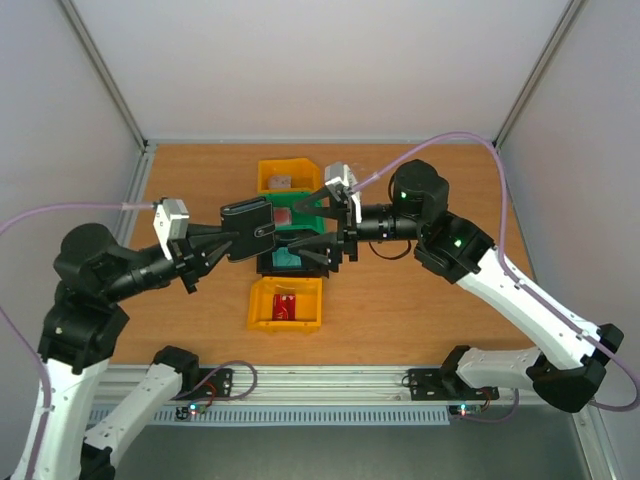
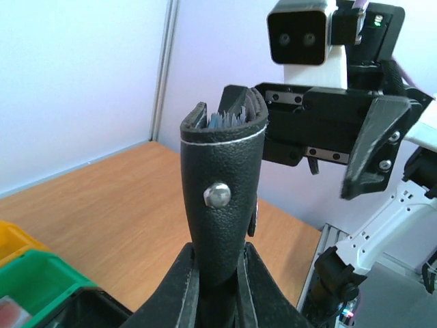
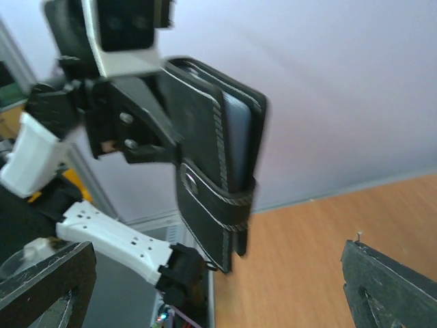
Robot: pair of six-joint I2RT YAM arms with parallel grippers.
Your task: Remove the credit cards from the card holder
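Above the middle of the brown wooden table (image 1: 420,320), your left gripper (image 1: 232,238) is clamped on a small black, grained, book-like folding card holder (image 1: 250,228), which is held clear of the surface; in the left wrist view the card holder (image 2: 222,205) stands upright between the two black fingers (image 2: 184,287), with a silver stud on its face and its top edge slightly parted, thin bluish edges showing inside; you cannot tell whether those are cards or pocket linings; your right gripper (image 1: 306,229) faces the holder from the opposite side with its jaws spread wide and nothing in them, its fingertips near the holder's free edge but not touching it; the right wrist view shows the holder (image 3: 218,171) ahead, blurred, with a stitched strap around it, and two wide-set dark fingers, one low at each side; beneath the two grippers a row of small plastic bins runs away from you; the near yellow bin (image 1: 258,315) holds a flat red plastic card (image 1: 287,305); the black bin (image 1: 265,262) holds a teal card (image 1: 287,258); the green bin (image 1: 318,215) holds a reddish card (image 1: 283,214); the far yellow bin (image 1: 268,175) holds a small grey object (image 1: 281,182), too small to identify.
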